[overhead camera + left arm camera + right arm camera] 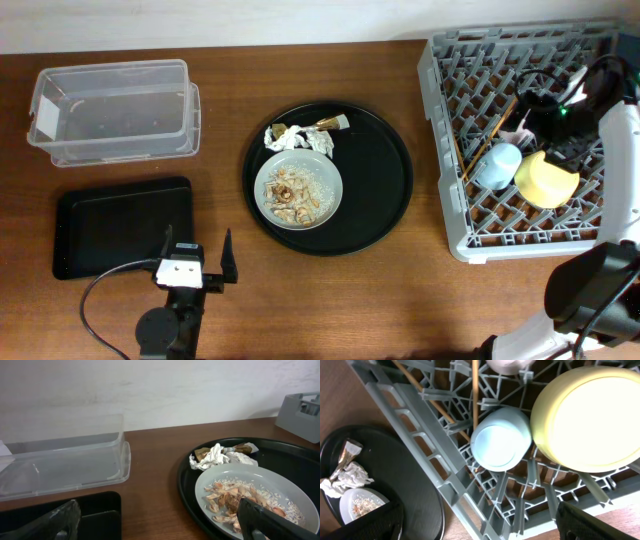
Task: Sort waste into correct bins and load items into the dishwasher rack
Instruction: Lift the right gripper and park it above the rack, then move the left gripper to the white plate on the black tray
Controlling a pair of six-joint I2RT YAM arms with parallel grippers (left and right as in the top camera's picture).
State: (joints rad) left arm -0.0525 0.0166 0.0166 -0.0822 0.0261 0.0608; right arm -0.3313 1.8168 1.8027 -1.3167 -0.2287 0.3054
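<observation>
The grey rack (460, 150) at the right holds an upturned yellow-green bowl (546, 180), a blue cup (497, 165), wooden chopsticks (480, 140) and a partly hidden pink cup (520, 128). My right gripper (553, 105) hangs over the rack, open and empty (480, 525); the blue cup (500, 442) and the bowl (590, 420) lie below it. The grey-green plate (298, 188) carries food scraps (230, 500). Crumpled tissue (295, 138) and a gold-brown wrapper (328, 124) lie behind it. My left gripper (198, 265) is open and empty at the front, beside the flat black tray (120, 225).
The plate, tissue and wrapper sit on a large round black tray (390, 180) at the middle. The clear plastic box (110, 110) stands empty at the back left, behind the flat black tray. A wall runs along the table's far edge.
</observation>
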